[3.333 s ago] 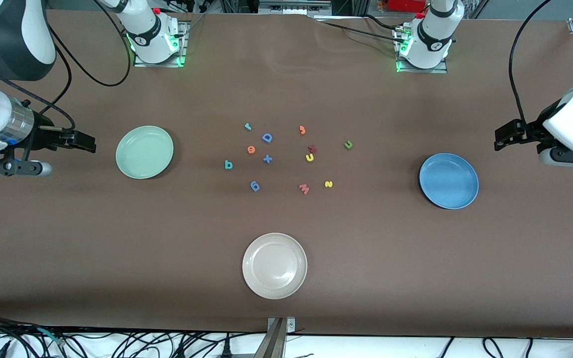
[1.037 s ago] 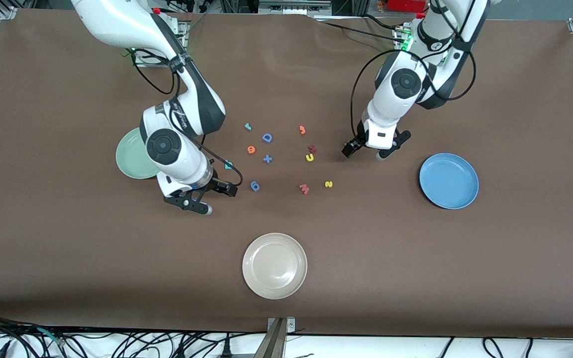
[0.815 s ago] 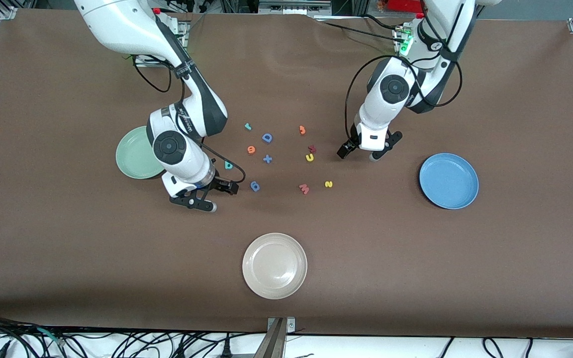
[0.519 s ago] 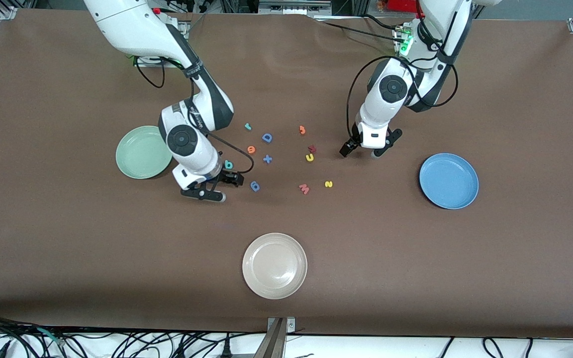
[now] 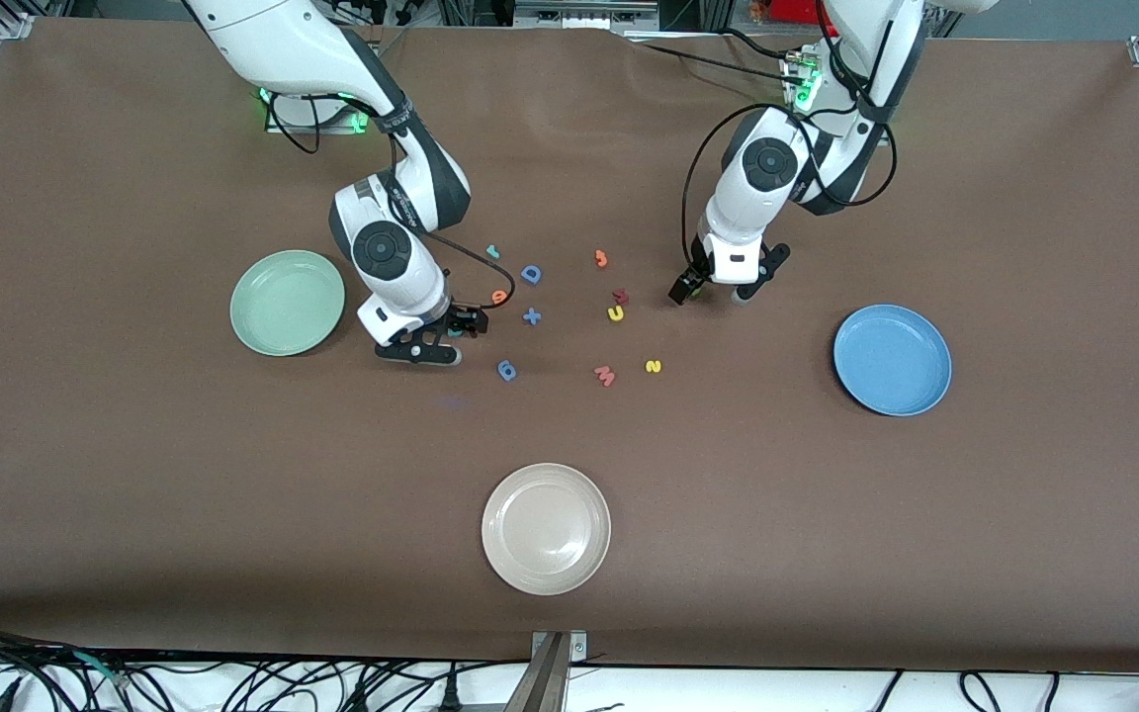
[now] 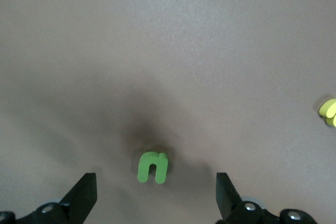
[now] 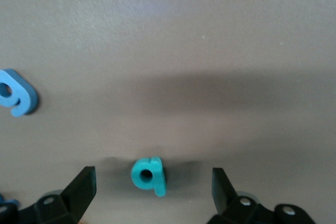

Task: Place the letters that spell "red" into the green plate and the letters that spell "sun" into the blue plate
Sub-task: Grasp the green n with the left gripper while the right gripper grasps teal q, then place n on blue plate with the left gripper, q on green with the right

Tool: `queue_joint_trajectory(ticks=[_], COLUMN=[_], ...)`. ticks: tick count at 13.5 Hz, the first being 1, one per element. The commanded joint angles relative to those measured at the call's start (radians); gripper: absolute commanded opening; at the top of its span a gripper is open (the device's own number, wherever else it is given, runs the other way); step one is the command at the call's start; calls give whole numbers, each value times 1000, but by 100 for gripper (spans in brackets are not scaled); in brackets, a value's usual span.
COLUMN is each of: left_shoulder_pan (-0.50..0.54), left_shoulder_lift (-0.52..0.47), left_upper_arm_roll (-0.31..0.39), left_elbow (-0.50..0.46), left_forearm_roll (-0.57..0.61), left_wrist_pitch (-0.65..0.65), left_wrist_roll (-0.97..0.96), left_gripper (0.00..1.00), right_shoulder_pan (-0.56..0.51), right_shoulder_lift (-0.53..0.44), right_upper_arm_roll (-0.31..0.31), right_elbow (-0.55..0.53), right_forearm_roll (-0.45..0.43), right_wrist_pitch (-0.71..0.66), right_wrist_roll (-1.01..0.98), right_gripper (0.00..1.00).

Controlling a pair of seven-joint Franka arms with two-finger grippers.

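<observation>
My right gripper [image 5: 446, 336] hangs open low over the teal "d" [image 7: 148, 175], which lies flat between its fingers [image 7: 84, 187], untouched. The teal "r" [image 5: 492, 252] and orange "e" [image 5: 499, 297] lie close by, toward the bases. My left gripper [image 5: 714, 291] is open over the green "n" [image 6: 153, 167], its fingers [image 6: 84, 198] well clear on either side. The yellow "u" [image 5: 615, 313] and yellow "s" [image 5: 654, 366] lie in the middle cluster. The green plate [image 5: 288, 302] sits toward the right arm's end, the blue plate [image 5: 892, 358] toward the left arm's end.
Other foam pieces lie among the letters: a blue "D" [image 5: 531, 274], blue plus [image 5: 531, 316], blue "6" [image 5: 507, 370], orange "3" [image 5: 601, 259], dark red piece [image 5: 620, 296] and red "W" [image 5: 605, 375]. A cream plate [image 5: 546, 528] sits nearest the camera.
My right gripper has moved inward, past the green plate, and now covers the teal "d". My left gripper has moved well inward and down over the green "n". No letter has moved.
</observation>
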Motion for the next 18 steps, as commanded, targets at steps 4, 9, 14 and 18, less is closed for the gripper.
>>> queue_joint_trajectory(ticks=[4,9,14,18], left_shoulder_pan=[-24,-25,-25,-16], left_shoulder_lift=[7,33,44,44], left_upper_arm_roll=[3,2,3,3], left_elbow=[-30,-26,-21,-21], left_forearm_roll=[-21,-19,85,131], left_wrist_pitch=[44,67,65,61], left_wrist_roll=[-12,-12,-18,-15], left_gripper=[100,66,17,9], right_shoulder_pan=[12,20,22,22], right_shoulder_lift=[-32,-23,-8,-3], right_upper_arm_roll=[-1,-1,-2,-2], right_elbow=[-43,-45,-45,-45], right_forearm_roll=[-9,-6,-6,-6], right_wrist_pitch=[52,76,101,102], right_wrist_roll=[-7,10,11,30], right_gripper=[83,74,73,50])
